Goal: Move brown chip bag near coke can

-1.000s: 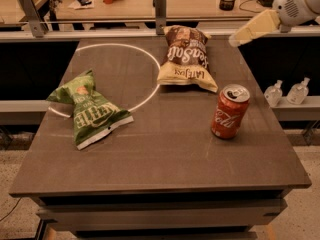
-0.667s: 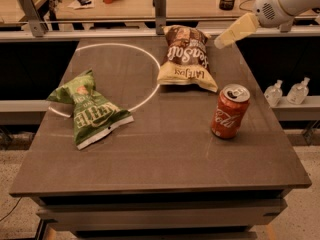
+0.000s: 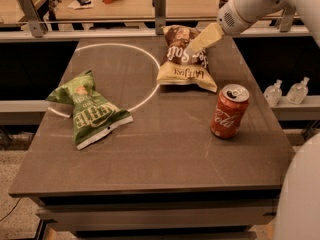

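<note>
The brown chip bag (image 3: 181, 64) lies flat at the back middle of the table, dark brown on top and cream-yellow below, with white "Sea Salt" lettering. The red coke can (image 3: 229, 112) stands upright to the front right of the bag, a short gap away. My gripper (image 3: 201, 40) reaches in from the upper right on a white arm and sits over the bag's upper right part, just above or touching it.
A green chip bag (image 3: 91, 110) lies at the left of the brown table (image 3: 165, 154). A white circle line (image 3: 114, 46) is painted on the tabletop. Two small clear bottles (image 3: 286, 91) stand on a ledge to the right, beyond the table's edge.
My gripper has moved left and down, from beyond the table's back right corner to over the brown chip bag. The bags and the can have not moved.
</note>
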